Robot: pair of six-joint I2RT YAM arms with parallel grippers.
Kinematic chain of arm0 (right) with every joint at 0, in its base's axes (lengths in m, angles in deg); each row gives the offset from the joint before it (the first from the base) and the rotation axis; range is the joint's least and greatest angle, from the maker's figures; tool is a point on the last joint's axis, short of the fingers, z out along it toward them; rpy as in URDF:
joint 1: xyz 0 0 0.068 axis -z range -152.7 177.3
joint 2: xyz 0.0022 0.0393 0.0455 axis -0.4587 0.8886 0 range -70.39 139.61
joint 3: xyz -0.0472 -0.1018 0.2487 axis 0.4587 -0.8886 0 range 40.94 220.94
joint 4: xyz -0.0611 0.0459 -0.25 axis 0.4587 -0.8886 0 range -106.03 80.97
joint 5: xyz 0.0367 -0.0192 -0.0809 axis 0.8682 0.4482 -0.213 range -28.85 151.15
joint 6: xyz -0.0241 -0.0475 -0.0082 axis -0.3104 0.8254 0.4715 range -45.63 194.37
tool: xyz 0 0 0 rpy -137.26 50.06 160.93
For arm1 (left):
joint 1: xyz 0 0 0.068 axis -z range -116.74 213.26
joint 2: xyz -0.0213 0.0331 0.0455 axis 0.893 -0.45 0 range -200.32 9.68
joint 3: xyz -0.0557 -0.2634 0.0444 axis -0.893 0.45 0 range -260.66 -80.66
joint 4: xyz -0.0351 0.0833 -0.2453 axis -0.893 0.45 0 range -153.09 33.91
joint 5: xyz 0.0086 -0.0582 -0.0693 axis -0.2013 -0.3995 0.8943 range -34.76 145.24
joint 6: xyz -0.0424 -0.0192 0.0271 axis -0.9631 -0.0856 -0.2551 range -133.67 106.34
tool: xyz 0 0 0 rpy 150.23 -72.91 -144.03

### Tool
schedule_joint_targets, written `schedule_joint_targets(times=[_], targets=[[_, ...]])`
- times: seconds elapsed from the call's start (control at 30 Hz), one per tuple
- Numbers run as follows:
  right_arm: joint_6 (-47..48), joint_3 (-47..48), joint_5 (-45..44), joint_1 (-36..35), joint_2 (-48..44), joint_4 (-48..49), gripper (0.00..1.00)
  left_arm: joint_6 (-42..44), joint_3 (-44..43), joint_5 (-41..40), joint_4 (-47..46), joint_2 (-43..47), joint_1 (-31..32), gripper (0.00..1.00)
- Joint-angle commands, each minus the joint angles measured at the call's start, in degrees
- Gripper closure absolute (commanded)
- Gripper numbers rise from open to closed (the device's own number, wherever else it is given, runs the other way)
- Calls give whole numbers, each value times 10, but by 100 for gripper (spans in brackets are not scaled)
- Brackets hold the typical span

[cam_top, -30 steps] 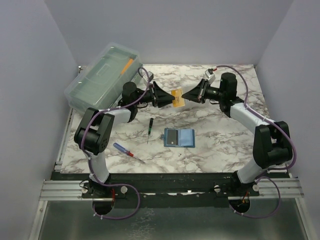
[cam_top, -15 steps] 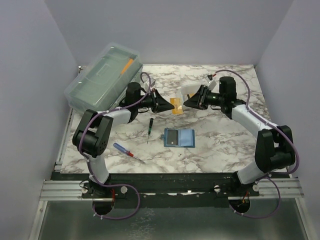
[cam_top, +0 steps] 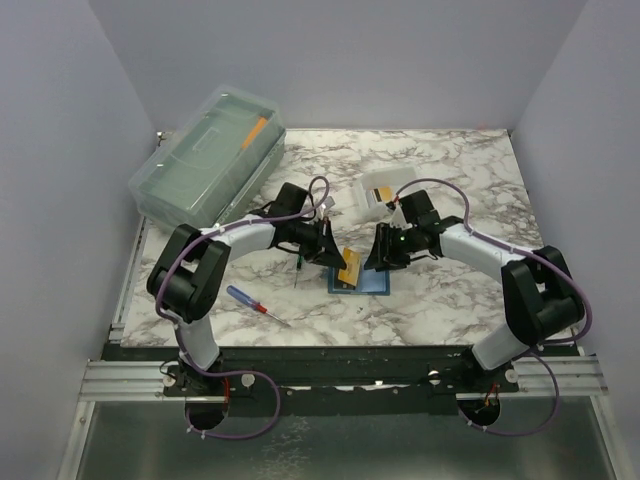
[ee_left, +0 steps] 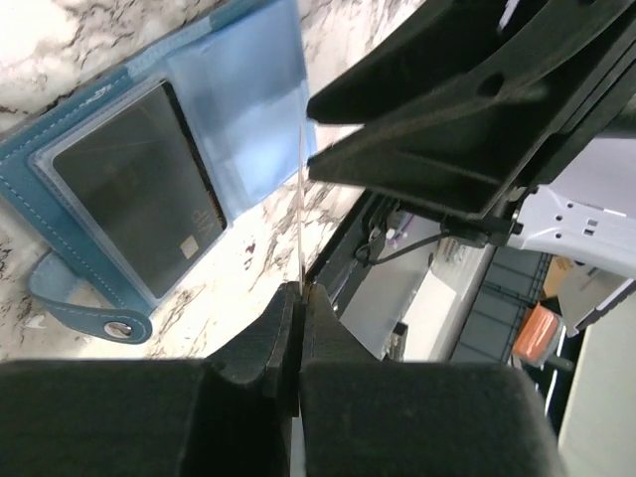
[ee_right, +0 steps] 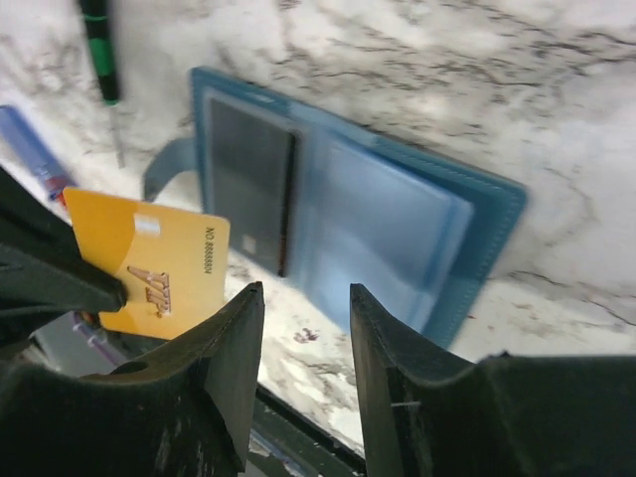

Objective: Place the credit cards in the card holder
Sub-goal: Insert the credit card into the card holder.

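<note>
The teal-blue card holder (cam_top: 374, 280) lies open on the marble table; it also shows in the left wrist view (ee_left: 89, 234) and the right wrist view (ee_right: 397, 229). A dark card (ee_right: 248, 184) sits in its left pocket. My left gripper (cam_top: 338, 258) is shut on a yellow-gold credit card (cam_top: 350, 267) and holds it on edge just above the holder. The card shows edge-on in the left wrist view (ee_left: 299, 199) and flat in the right wrist view (ee_right: 159, 268). My right gripper (cam_top: 377, 254) is open and empty (ee_right: 305, 298), close beside the card, over the holder.
A small translucent white tray (cam_top: 385, 190) sits behind the right arm. A big clear lidded box (cam_top: 205, 155) stands at the back left. A green-handled screwdriver (ee_right: 99, 50) and a blue-and-red screwdriver (cam_top: 255, 302) lie left of the holder.
Both grippers have come from the back middle toward the near side and down over the card holder. The yellow card came with the left gripper. The white tray is now uncovered.
</note>
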Motion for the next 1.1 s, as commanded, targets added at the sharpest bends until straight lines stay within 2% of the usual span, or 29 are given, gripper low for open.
schedule_joint_targets(times=[0.0,0.17,0.47,1.07], targets=[[7,-3,-103,-7,18,-48,56,23,-8,32,32,-43,4,100],[0,-8,-128,-7,35,-43,58,25,-18,30,32,-75,6,100],[-11,-22,-151,-7,64,-24,75,32,-30,35,32,-99,8,100],[-11,-27,-147,-7,73,-15,80,68,-37,28,27,-115,12,100]])
